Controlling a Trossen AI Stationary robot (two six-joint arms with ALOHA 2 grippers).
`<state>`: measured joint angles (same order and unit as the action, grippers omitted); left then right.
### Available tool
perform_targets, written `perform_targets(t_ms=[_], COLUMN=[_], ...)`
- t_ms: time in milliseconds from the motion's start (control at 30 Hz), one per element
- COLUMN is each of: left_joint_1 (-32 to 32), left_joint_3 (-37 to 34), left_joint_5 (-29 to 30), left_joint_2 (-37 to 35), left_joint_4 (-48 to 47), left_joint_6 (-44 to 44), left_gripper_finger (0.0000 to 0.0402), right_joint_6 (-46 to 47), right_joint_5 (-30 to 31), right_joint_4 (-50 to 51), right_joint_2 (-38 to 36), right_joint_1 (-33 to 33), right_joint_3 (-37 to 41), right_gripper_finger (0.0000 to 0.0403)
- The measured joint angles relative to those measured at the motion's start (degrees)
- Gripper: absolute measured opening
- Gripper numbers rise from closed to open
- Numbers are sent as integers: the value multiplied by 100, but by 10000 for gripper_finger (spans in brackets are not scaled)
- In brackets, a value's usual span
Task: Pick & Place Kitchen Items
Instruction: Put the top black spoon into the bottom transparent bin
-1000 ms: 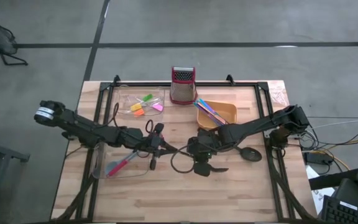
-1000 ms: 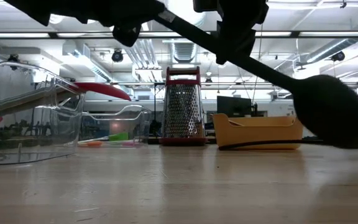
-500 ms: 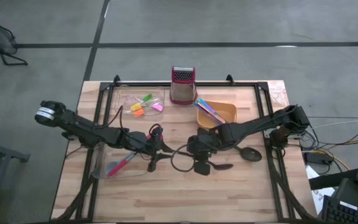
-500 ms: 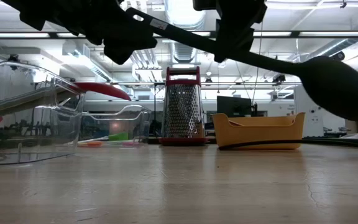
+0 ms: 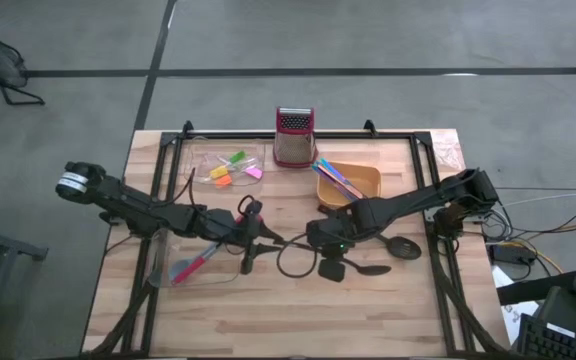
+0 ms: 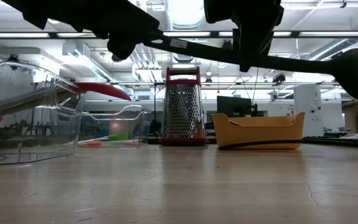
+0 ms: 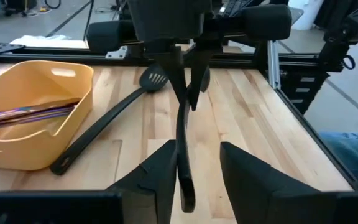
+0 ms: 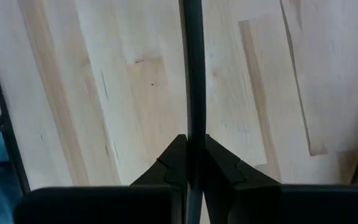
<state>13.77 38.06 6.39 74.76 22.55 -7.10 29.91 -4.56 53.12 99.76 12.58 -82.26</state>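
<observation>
A black solid spoon (image 7: pixel 180 143) hangs level above mid-desk (image 5: pixel 268 320). The right gripper (image 8: pixel 189 158) has its fingers clamped on the handle; the left gripper (image 7: pixel 194 165) has its fingers parted astride the handle's end. A second, slotted spoon (image 7: pixel 107 118) lies beside the orange bowl (image 7: pixel 23 124) holding coloured sticks (image 7: pixel 27 115). Both arms reach inward, low.

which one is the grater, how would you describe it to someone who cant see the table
Look along the far edge of the wooden table, about midway. The box grater stands upright there, between a clear tray holding small coloured blocks and an orange bowl. It is the only tall metal thing, and it has a red top.
</observation>
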Motion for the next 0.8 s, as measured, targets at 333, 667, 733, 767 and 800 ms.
perform_targets(t_ms=[333,667,733,767,800], left_joint_1=[-69,-71,-71,-71,-73], left_joint_3=[11,11,11,11,11], left_joint_5=[7,40,13,-20,-32], left_joint_2=[63,85,83,83,83], left_joint_4=[-136,-50,-55,-64,-72], left_joint_6=[-58,-56,-56,-60,-60], left_gripper_finger=[146,137,125,116,106], right_joint_6=[-32,-138,-140,-143,-149], right_joint_5=[6,17,17,16,13], right_joint_4=[-169,-164,-164,-164,-164], right_joint_2=[5,7,7,7,8], right_joint_1=[-81,-81,-86,-86,-86], right_joint_3=[1,-90,-94,-94,-94], right_gripper_finger=[22,22,22,22,22])
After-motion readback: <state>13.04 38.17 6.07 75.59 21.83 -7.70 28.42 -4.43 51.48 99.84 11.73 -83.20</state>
